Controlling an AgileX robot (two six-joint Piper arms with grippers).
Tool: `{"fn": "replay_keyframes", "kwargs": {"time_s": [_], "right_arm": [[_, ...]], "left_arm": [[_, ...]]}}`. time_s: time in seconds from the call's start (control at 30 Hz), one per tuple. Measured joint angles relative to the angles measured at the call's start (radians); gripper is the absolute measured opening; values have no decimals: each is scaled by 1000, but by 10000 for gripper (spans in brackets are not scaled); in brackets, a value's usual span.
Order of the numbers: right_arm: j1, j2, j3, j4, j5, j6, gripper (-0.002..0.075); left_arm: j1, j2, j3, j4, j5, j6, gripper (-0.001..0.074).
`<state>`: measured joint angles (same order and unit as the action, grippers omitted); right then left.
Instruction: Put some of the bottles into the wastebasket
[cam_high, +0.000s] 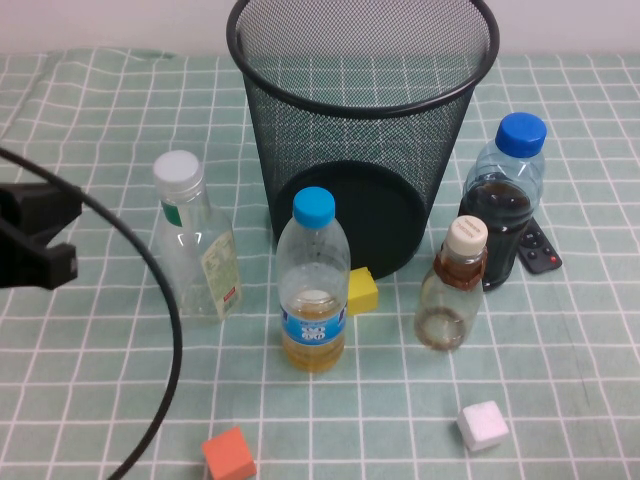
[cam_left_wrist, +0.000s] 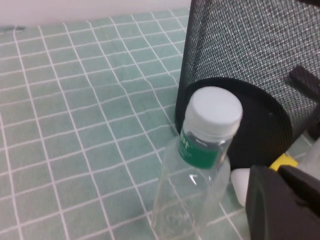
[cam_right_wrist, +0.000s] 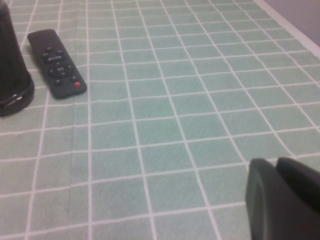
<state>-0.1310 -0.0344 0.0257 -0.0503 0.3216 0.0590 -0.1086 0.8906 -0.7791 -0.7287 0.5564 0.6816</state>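
1. High view: my left gripper (cam_high: 40, 248) sits at the left edge of the table, its two dark fingers parted and holding nothing. A black cable (cam_high: 160, 300) loops from it toward the front edge.
2. The white-capped bottle (cam_high: 195, 240) stands upright just to the right of that gripper, apart from it, and to the left of the wastebasket (cam_high: 362, 130).
3. The beige-capped bottle (cam_high: 455, 287) stands upright to the front right of the basket, well away from my left gripper, with the dark-blue-capped bottle (cam_high: 508, 200) just behind it.
4. The light-blue-capped bottle (cam_high: 313, 285) stands in front of the basket with a yellow block (cam_high: 361, 291) beside it. An orange block (cam_high: 229, 453) and a white block (cam_high: 483, 425) lie nearer the front edge. A remote (cam_high: 540, 250) lies by the dark bottle.
5. My right gripper is out of sight in this view.
6. Left wrist view: the white-capped bottle (cam_left_wrist: 200, 160) is close ahead, clear of my finger (cam_left_wrist: 280, 205), with the basket (cam_left_wrist: 255, 75) behind it.
7. Right wrist view: only a piece of my right gripper (cam_right_wrist: 282, 200) shows over the checked cloth (cam_right_wrist: 175, 115); I cannot tell whether it is open. The remote (cam_right_wrist: 56, 62) lies farther off.
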Motion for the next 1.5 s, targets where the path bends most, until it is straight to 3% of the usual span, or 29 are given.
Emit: {"fn": "replay_keyframes", "kwargs": {"time_s": [0.3,0.9,1.13,1.27,1.37,1.5], "right_arm": [[2,0,0,-54,-7,0,0],[2,0,0,-97,-33,9,0],[2,0,0,475,-371,119,0],[2,2,-5,659,-455,88,0],[14,27,-92,622,-333,55,0],[32,188,-340,566,-10,-103,0]], "left_arm": [[0,71,-2,-138,-60,156,-5],[0,71,-2,-156,-63,180,-5],[0,71,-2,-162,-48,192,-5],[0,78,-2,-164,-19,208,-5],[0,89,-2,-168,2,239,-5],[0,113,-2,-254,23,374,-4]]}}
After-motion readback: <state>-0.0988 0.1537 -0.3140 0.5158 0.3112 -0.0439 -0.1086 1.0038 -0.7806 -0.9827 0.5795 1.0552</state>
